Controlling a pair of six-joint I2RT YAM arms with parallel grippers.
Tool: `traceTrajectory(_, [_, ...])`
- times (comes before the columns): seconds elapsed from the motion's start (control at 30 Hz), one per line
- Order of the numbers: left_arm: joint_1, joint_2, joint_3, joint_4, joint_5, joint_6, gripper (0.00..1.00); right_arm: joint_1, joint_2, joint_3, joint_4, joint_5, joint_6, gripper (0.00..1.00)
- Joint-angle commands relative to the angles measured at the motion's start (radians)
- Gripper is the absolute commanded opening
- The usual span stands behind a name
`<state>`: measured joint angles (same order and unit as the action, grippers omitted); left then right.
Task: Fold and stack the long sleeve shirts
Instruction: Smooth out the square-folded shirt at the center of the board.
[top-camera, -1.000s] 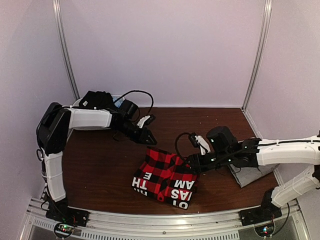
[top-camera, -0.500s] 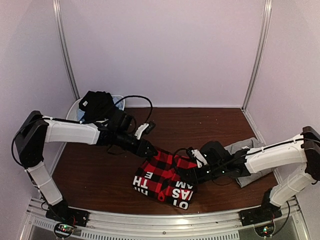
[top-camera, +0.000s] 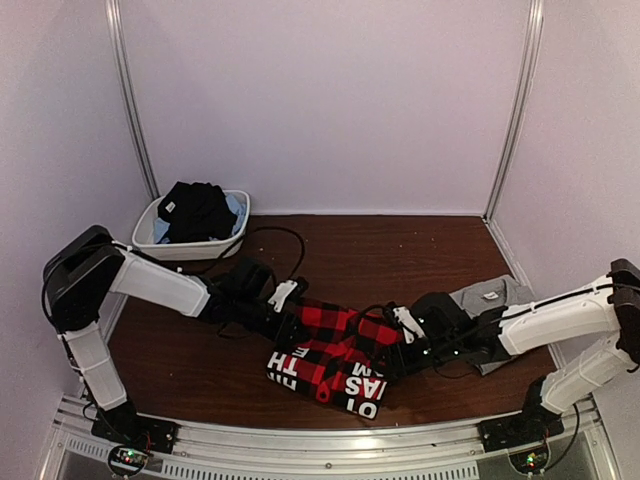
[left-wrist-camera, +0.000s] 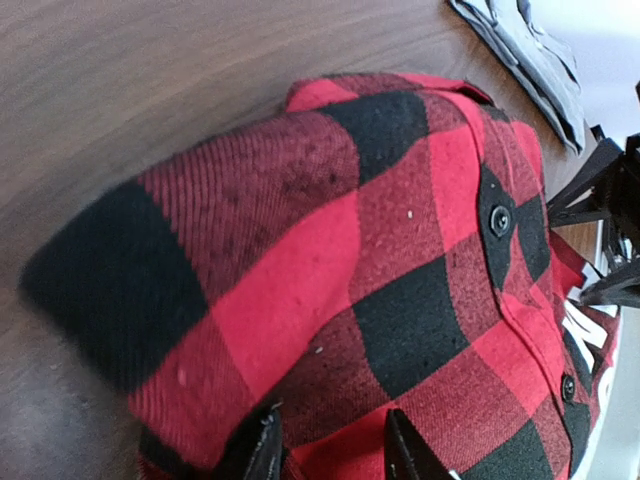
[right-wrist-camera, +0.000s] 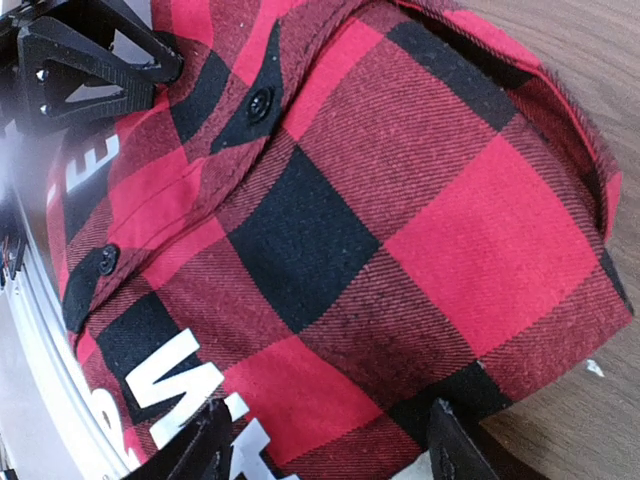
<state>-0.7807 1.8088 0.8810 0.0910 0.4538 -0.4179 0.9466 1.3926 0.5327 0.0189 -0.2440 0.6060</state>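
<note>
Left claw (left-wrist-camera: 330, 440) was released, its fingers parted and straddling the edge of the red-and-black flannel shirt (left-wrist-camera: 330, 250), with nothing clenched. Right claw (right-wrist-camera: 327, 435) was likewise released, fingers spread wide over the check cloth.

Judgement: both sat low at opposite edges to take hold for a fold.

From above, the flannel lay on the counter (top-camera: 400, 250) between the claws, the left at its 9 o'clock edge and the right at its 3 o'clock edge. The grey shirt (top-camera: 485, 298) lay at 3 o'clock beyond the right claw, partly under that arm and not yet stacked.
</note>
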Motion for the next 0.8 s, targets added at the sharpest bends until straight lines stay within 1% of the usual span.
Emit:
traceTrajectory(0.0, [-0.002, -0.104, -0.032, 0.065, -0.133, 0.019, 0.38, -0.008, -0.085, 0.067, -0.161, 0.08, -0.042, 0.71])
traceTrajectory(0.2, [-0.001, -0.2, -0.018, 0.026, -0.242, 0.008, 0.42, -0.045, -0.08, 0.182, -0.241, 0.083, -0.111, 0.83])
traceTrajectory(0.33, [-0.004, -0.278, -0.048, 0.047, -0.23, -0.019, 0.43, -0.101, -0.019, 0.261, -0.259, 0.037, -0.172, 0.91])
traceTrajectory(0.4, [-0.015, -0.323, -0.097, 0.083, -0.218, -0.035, 0.43, -0.141, 0.026, 0.307, -0.269, 0.013, -0.212, 0.94])
traceTrajectory(0.5, [-0.056, -0.397, -0.168, 0.138, -0.236, -0.062, 0.43, -0.192, 0.107, 0.378, -0.291, -0.034, -0.27, 0.98])
traceTrajectory(0.6, [-0.126, -0.465, -0.232, 0.176, -0.288, -0.083, 0.42, -0.225, 0.189, 0.457, -0.31, -0.116, -0.326, 0.99])
traceTrajectory(0.7, [-0.219, -0.501, -0.283, 0.196, -0.384, -0.089, 0.42, -0.238, 0.251, 0.519, -0.333, -0.165, -0.362, 0.99])
traceTrajectory(0.77, [-0.265, -0.505, -0.313, 0.224, -0.412, -0.09, 0.41, -0.238, 0.263, 0.525, -0.311, -0.204, -0.36, 0.97])
